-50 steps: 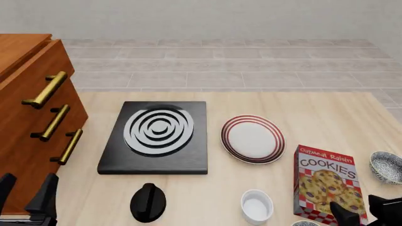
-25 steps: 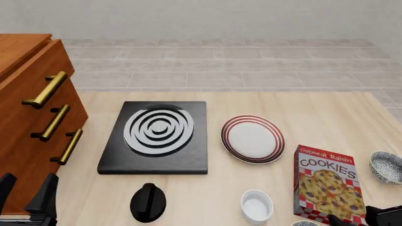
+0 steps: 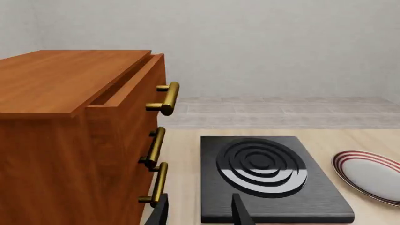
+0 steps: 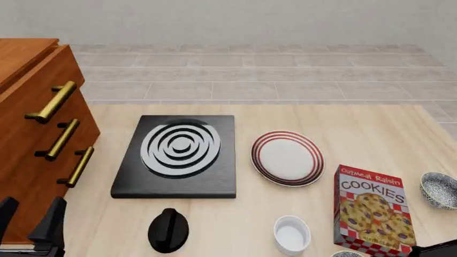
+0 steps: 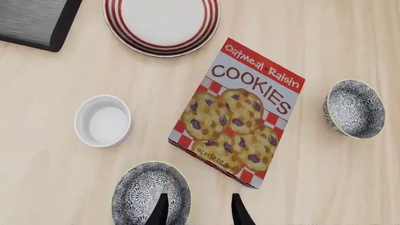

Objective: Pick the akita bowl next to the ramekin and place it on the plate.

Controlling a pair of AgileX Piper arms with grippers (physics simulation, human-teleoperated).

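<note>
Fingers of the right gripper [image 5: 196, 211] are hanging released, straddling the rim of the akita bowl [image 5: 150, 193] without touching it. Just beyond them, the ramekin [image 5: 103, 120] and cookie box [image 5: 240, 114] are sitting, the plate [image 5: 161, 24] farther ahead. Left gripper [image 3: 198, 213] fingers are also spread apart, grasping nothing.

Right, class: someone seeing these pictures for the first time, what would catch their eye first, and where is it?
Probably the bright red Oatmeal Raisin cookies box, lying flat on the table between the two speckled bowls. Next, the black stove with silver rings, mid-table beside the red-ringed plate, and the wooden drawer cabinet with brass handles on the left. The right gripper hovers open by the akita bowl next to the white ramekin.
</note>
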